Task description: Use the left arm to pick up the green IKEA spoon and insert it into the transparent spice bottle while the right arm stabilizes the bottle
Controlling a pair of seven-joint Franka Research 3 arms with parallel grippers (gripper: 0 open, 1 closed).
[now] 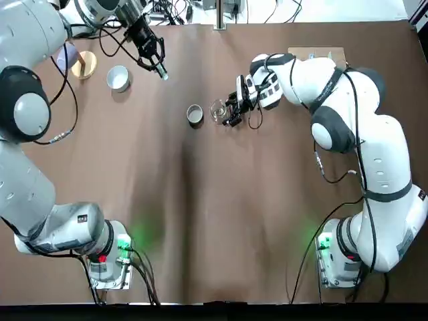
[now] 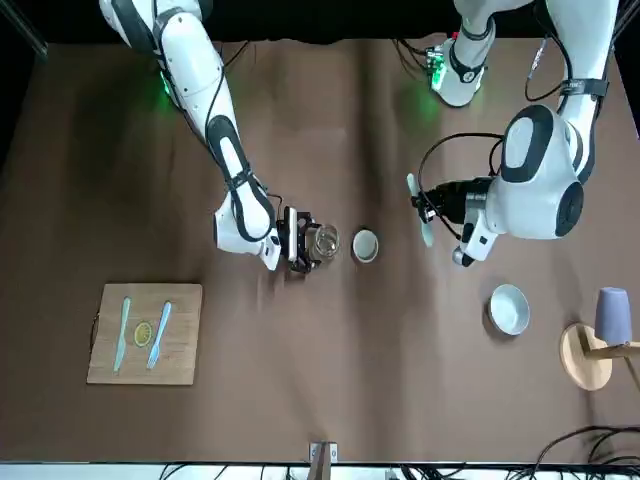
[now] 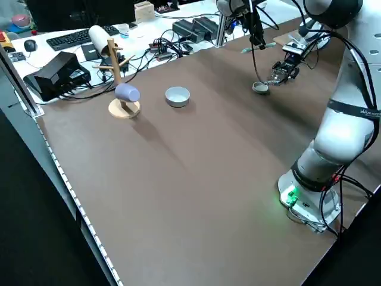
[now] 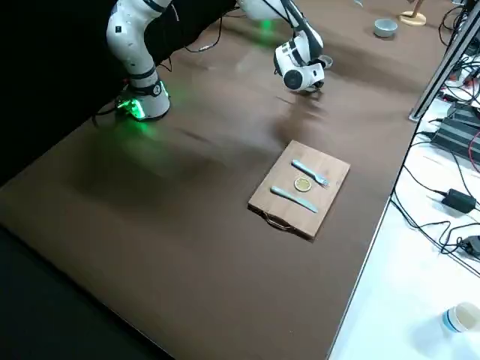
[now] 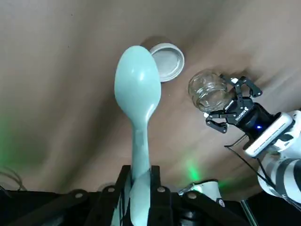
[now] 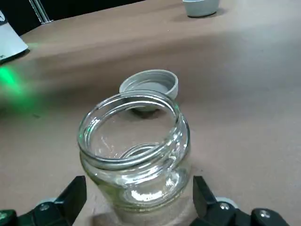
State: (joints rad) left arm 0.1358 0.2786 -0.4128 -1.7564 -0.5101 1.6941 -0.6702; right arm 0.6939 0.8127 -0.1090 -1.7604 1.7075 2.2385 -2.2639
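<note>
My left gripper [image 1: 155, 61] hangs above the far left part of the table, shut on the handle of the pale green spoon [image 5: 138, 87], whose bowl [image 2: 420, 212] points away from the fingers. The transparent spice bottle [image 6: 134, 148] stands upright and uncapped near the table's middle [image 1: 218, 109]. My right gripper [image 1: 231, 111] is low at the bottle, open, with one finger [image 6: 73, 195] on each side of its base and a small gap showing on both sides. The spoon is left of the bottle and apart from it [image 2: 324, 241].
A grey metal cap [image 1: 194, 114] lies just left of the bottle. A white bowl [image 1: 118, 78] and a wooden mug stand [image 1: 83, 65] with a lilac mug [image 2: 612, 315] sit far left. A wooden board [image 2: 145, 333] with teal fork and knife lies far right.
</note>
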